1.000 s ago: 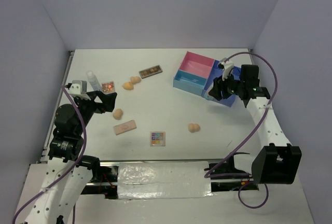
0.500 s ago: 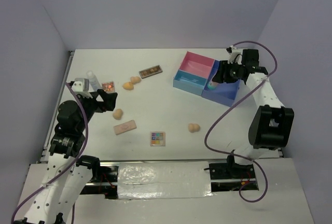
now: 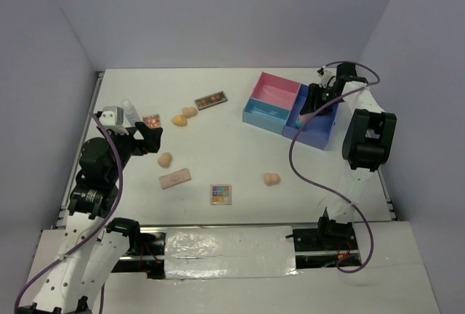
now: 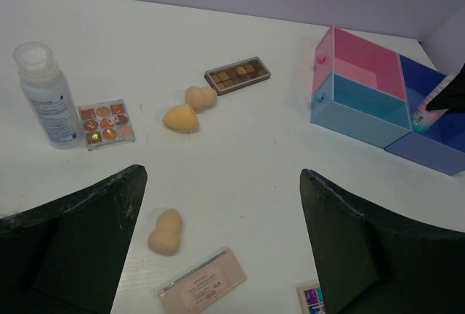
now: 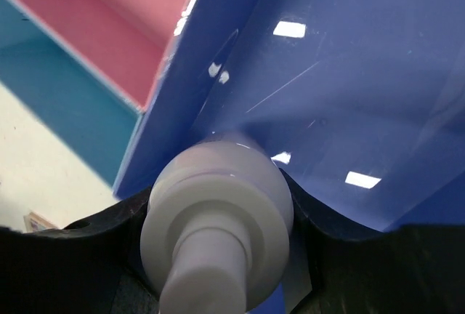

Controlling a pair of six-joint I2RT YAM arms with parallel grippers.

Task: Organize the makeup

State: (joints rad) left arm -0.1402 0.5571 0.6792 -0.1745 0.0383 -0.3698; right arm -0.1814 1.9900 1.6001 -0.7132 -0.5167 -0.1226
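At the left of the top view, the left gripper (image 3: 148,139) is hovering high over the white table (image 3: 240,147), its jaws standing wide apart and gripping nothing. Just above it in the frame, a white bottle (image 4: 45,96) is standing upright, with a small orange-toned palette (image 4: 105,123) lying flat just beside it on the right.

Moving right, two peach sponges (image 3: 179,120) (image 3: 190,111) are lying close together, apparently touching. A flat brown palette (image 3: 211,100) is resting near them, toward the upper centre. Lower down, a third sponge (image 3: 165,159) is lying on its side, and a pink palette (image 3: 175,178) is sitting near it, below and slightly right. The square multicolour palette (image 3: 221,194) is lying toward the bottom centre, and a fourth sponge (image 3: 272,179) is resting well apart from the others, right of centre.

In the upper right, the pink-and-blue tray (image 3: 263,114) is sitting on the table. The right gripper (image 3: 308,110) is reaching down into the tray's dark blue compartment (image 3: 317,137). In the right wrist view, its jaws are closed on a second small bottle (image 5: 218,198), clamping it from both sides, with the bottle's far end pointing down inside that compartment.
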